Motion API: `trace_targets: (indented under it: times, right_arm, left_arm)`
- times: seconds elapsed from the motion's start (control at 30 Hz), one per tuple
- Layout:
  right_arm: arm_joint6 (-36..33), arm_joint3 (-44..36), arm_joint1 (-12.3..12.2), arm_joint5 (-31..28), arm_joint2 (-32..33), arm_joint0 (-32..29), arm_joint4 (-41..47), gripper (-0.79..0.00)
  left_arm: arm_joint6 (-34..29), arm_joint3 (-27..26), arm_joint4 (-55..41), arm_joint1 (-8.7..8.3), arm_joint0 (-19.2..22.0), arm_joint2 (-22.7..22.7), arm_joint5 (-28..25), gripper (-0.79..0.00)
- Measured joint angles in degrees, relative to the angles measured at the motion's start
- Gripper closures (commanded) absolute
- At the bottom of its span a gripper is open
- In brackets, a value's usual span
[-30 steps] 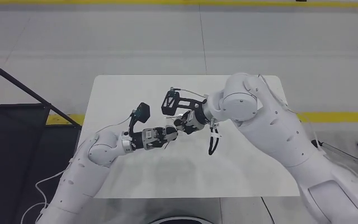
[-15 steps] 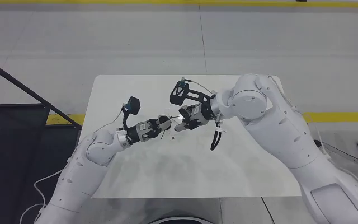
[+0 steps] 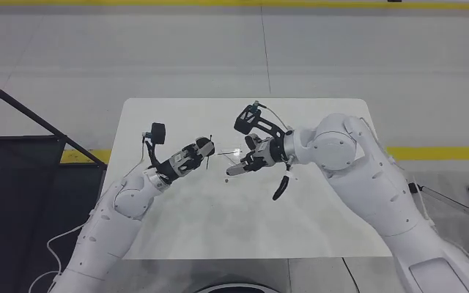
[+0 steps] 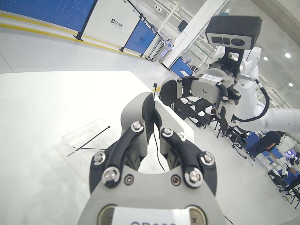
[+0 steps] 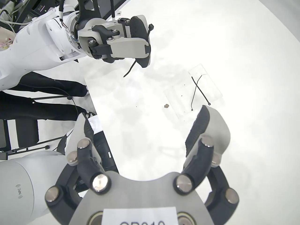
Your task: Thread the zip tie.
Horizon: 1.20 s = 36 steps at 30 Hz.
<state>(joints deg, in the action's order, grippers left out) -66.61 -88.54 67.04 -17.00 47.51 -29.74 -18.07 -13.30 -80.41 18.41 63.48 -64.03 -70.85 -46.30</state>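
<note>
Black zip tie [image 4: 155,87] pinched between the closed fingers of the left gripper [image 4: 152,104], head protruding past the fingertips, held above the white desk [image 3: 183,220]. The right gripper [image 5: 145,118], fingers spread and empty, hovers nearby, apart. A second zip tie [image 5: 199,90] lies on a clear sheet [image 5: 212,83] on the desk.

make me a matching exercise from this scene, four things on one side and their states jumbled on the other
Things:
1. left gripper
2. right gripper
3. held zip tie
4. loose zip ties

States:
A. open, holding nothing
B. lying crossed on the clear sheet
C. shut on a black strap
D. head sticking out of the grip

Pairs: 1-C, 2-A, 3-D, 4-B
</note>
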Motion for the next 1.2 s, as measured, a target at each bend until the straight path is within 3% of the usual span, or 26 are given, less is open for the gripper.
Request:
trace_targets:
  times: [0.17,0.3,0.5,0.67,0.8,0.87,1.13,1.2]
  right_arm:
    - [3.5,0.75,0.1,1.22,-0.08,-2.4,1.35,-0.785]
    - [7.17,3.2,0.16,2.12,1.08,-4.45,5.06,-0.785]
    - [11.48,6.5,0.5,1.25,1.84,-7.14,10.98,-0.785]
    - [13.34,7.39,1.02,0.04,1.09,-7.93,13.25,-0.733]
    - [14.16,7.86,1.36,-0.95,0.72,-8.08,14.28,-0.61]
    - [14.37,8.06,1.49,-1.42,0.61,-8.14,14.65,-0.613]
    - [14.68,9.73,1.89,-2.08,0.45,-8.12,15.41,-0.471]
    - [14.91,10.3,2.0,-1.97,0.48,-8.11,15.77,-0.385]
  left_arm:
    - [0.92,-0.68,0.02,0.16,-0.6,0.2,1.76,0.0]
    - [5.82,-0.92,-0.61,0.79,-1.6,0.8,3.67,0.0]
    - [12.34,0.22,-4.53,2.11,-1.86,3.46,0.05,0.0]
    - [14.54,1.29,-4.38,3.19,-0.72,5.95,-0.98,0.0]
    - [16.28,1.81,-3.04,3.98,0.05,7.54,-0.48,0.0]
    - [17.08,2.17,-2.3,4.36,0.38,8.18,-0.18,0.0]
    - [18.96,3.44,-0.61,5.29,0.95,9.02,-0.22,0.0]
    - [19.2,3.61,-0.6,5.47,0.97,8.98,-0.34,0.0]
